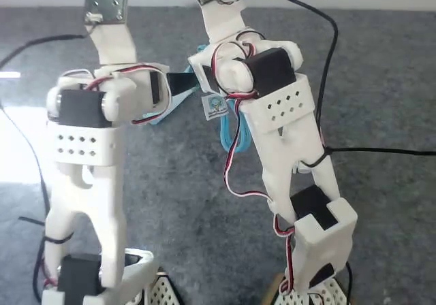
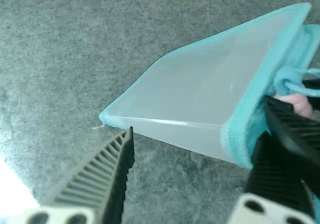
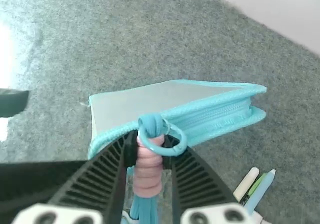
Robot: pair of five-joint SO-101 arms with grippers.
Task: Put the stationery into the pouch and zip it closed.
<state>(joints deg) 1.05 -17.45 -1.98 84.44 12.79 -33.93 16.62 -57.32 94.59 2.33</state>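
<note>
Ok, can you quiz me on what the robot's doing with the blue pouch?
1. True or false: the pouch is red.
2. What does the right hand pinch? A) a ball B) the pink pull C) a cup
3. Fill in: the pens lie ___ the pouch.
Key: 1 false. 2 B. 3 outside.

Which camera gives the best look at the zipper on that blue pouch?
The right wrist view: the zipper runs plainly along the edge of the pouch. The left wrist view shows its clear side; the high view, slivers behind the arms.
</note>
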